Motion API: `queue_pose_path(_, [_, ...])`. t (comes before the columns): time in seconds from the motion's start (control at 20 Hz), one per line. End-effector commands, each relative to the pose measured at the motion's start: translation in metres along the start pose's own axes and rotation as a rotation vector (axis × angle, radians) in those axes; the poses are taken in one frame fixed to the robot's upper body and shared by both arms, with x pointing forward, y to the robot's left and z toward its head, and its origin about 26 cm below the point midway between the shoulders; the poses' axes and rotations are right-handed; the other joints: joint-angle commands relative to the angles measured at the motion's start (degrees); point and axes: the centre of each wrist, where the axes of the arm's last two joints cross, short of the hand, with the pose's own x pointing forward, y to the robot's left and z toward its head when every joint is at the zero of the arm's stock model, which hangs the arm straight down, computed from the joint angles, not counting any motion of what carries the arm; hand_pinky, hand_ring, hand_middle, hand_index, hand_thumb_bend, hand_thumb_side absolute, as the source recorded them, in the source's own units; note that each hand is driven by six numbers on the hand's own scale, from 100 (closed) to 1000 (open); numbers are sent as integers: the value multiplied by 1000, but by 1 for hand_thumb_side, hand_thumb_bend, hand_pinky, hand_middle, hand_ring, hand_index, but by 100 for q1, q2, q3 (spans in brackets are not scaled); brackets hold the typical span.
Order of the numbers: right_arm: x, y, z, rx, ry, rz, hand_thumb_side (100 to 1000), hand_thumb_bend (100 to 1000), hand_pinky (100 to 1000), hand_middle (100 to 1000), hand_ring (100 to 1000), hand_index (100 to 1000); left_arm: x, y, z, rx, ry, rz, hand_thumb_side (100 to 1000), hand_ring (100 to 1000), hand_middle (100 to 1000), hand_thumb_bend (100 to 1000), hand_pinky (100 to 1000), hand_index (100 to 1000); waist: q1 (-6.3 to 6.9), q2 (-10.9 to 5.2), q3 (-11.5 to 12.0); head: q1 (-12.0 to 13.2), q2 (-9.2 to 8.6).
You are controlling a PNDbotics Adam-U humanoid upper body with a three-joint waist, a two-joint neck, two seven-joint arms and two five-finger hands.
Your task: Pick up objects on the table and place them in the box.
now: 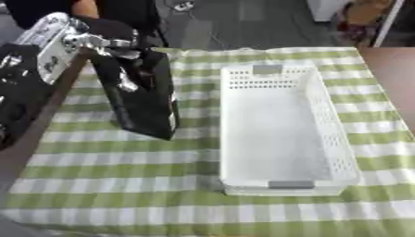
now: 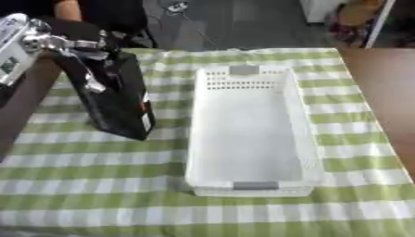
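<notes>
The robot's left arm reaches in from the upper left, its hand [image 1: 113, 48] lowered onto the top end of a tall black box [image 1: 142, 95], with silver fingers [image 1: 123, 82] curled down over the box's front face in a clasp. The black box sits at the left side of the table [image 1: 389, 78], on a green-and-white checked cloth [image 1: 122, 185]. Its long axis runs from the hand at the far end down toward the viewer, the lower end tilted slightly to the right; whether that end rests on the cloth or hangs just above it cannot be told. Just beside it to the right, apart from it, lies a white perforated basket [image 2: 304, 134], long axis running away from the viewer, with grey tabs at both short ends.
</notes>
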Motion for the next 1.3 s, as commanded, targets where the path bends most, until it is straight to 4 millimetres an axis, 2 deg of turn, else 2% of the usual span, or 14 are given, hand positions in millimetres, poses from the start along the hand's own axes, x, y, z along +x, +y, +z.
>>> queue_pose_path(0.05, [2,-5,-5,6,-23,9,625,136,788,807,828,809,-2,8,4,-137,-106,-109,448,384,429,572,325,600,-11,-41,-4,26,4])
queue_pose_path(0.1, [2,-5,-5,5,-23,9,625,135,787,807,828,809,-1,10,5,-124,-102,-110,438,362,409,528,298,577,-12,-40,0,25,4])
queue_pose_path(0.15, [2,-5,-5,5,-23,9,625,136,788,807,828,809,0,11,6,-118,-100,-109,474,429,463,658,383,641,-12,-39,0,25,4])
queue_pose_path(0.2, [2,-5,-5,5,-23,8,624,133,788,807,829,809,1,12,6,-111,-96,-108,366,296,351,343,228,505,-14,-39,4,24,4])
queue_pose_path(0.25, [2,-5,-5,6,-21,8,624,133,788,807,828,809,2,15,8,-99,-90,-108,406,322,374,430,256,538,-16,-40,8,23,4])
queue_pose_path(0.3, [2,-5,-4,6,-21,9,624,132,787,807,828,809,3,18,10,-89,-84,-108,312,271,329,231,204,478,-18,-41,11,22,4])
queue_pose_path(0.35, [2,-5,-4,5,-20,9,624,131,787,807,828,809,4,22,11,-77,-78,-108,301,265,324,206,200,472,-19,-42,13,21,4])
queue_pose_path(0.4, [2,-5,-4,5,-19,10,624,131,787,806,828,809,4,26,14,-61,-72,-108,292,238,299,100,178,445,-21,-44,18,16,4])
queue_pose_path(0.45, [2,-5,-4,5,-19,10,624,131,787,807,828,809,5,29,16,-48,-66,-107,273,244,305,131,184,451,-22,-45,21,13,4])
queue_pose_path(0.5, [2,-5,-4,5,-18,10,624,130,787,807,828,809,5,33,18,-30,-60,-105,255,231,293,100,171,436,-25,-48,27,6,4])
queue_pose_path(1.05, [1,-6,-2,2,-8,18,623,128,787,807,828,809,11,94,62,226,-18,-109,237,222,285,100,164,415,-34,-80,100,-65,-12])
queue_pose_path(1.3, [1,-6,-2,0,-8,20,623,127,786,806,828,809,22,112,74,306,-27,-131,237,224,287,100,168,416,-32,-91,116,-99,-31])
